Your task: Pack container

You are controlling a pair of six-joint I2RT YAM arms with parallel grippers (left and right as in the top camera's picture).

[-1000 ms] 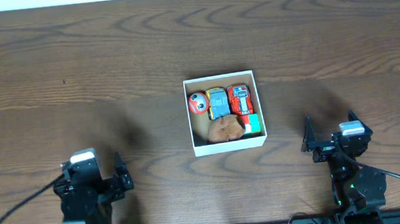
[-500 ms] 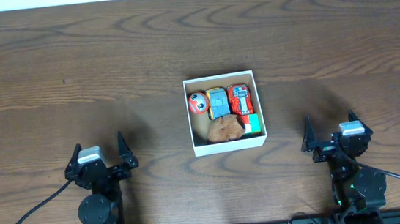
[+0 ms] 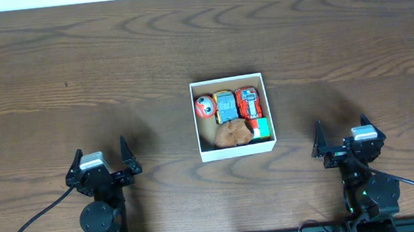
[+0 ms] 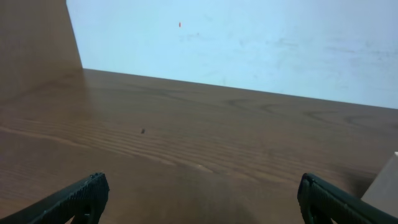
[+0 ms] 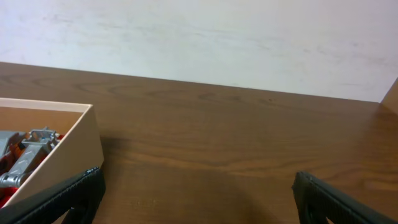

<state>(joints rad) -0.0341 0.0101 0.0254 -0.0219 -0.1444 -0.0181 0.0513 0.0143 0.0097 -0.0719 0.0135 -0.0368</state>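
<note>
The container (image 3: 236,152) is a small white-walled box at the table's middle. It holds an orange ball (image 3: 205,107), a blue and yellow toy car (image 3: 225,106), a red toy car (image 3: 248,103), a brown lump (image 3: 232,133) and a green and red block (image 3: 261,129). Its wall also shows at the left of the right wrist view (image 5: 68,152). My left gripper (image 3: 103,158) is open and empty at the front left. My right gripper (image 3: 343,135) is open and empty at the front right. Both are well apart from the box.
The wooden table (image 3: 74,75) stretches back to a pale wall (image 4: 249,43). The box's corner shows at the right edge of the left wrist view (image 4: 387,183).
My left arm moved slightly forward and turned so its open fingers point toward the far side. The right arm and the box did not move.
</note>
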